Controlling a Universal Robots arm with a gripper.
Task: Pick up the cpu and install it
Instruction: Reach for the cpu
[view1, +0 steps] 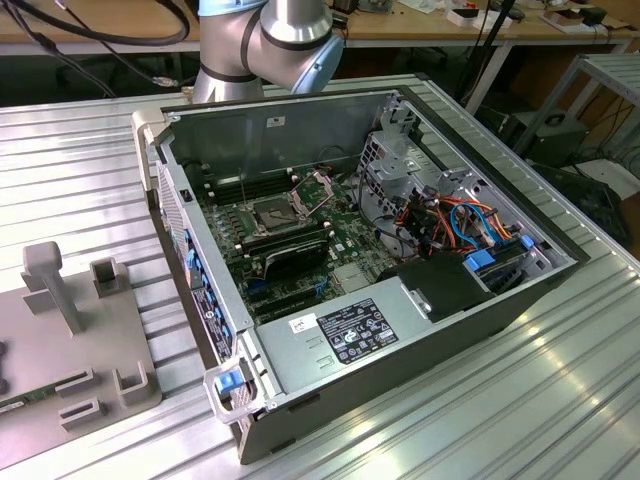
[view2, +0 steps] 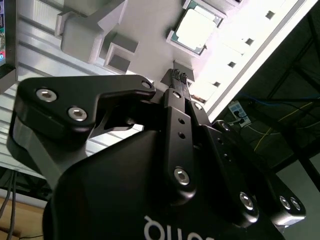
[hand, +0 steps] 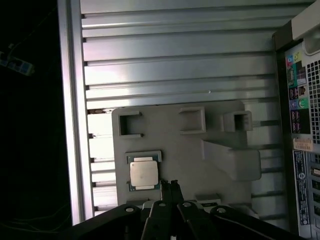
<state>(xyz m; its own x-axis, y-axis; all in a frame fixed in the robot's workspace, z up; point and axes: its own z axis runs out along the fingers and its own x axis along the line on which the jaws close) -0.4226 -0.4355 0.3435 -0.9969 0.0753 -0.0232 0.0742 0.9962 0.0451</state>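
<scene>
1. Cpu (hand: 144, 173): a flat square chip with a dull silver-grey top. It lies flat in a shallow recess of the grey fixture plate (hand: 190, 155), which rests on the ribbed aluminium table (hand: 175, 60).
2. Gripper (hand: 170, 185): in both wrist views the fingers are drawn together with barely a slit between them, and nothing is held. The tips hang over the fixture plate just beside the cpu and appear clear of it.
3. Computer case (view1: 300, 120): it lies open-sided on the table, to the exterior view's right of the fixture plate, with the motherboard exposed.
4. Socket (view1: 272, 213): a dark square on the motherboard. The hinged bracket (view1: 318, 185) beside it is swung up, so the socket is judged open to receive a chip.
5. Done: the claw has been brought near the cpu, and the socket stands unlatched.
6. Left: the cpu is not yet grasped or lifted, so the pick-up, the carry to the case and the seating in the socket are all outstanding. The task is judged to be at its opening stage
</scene>
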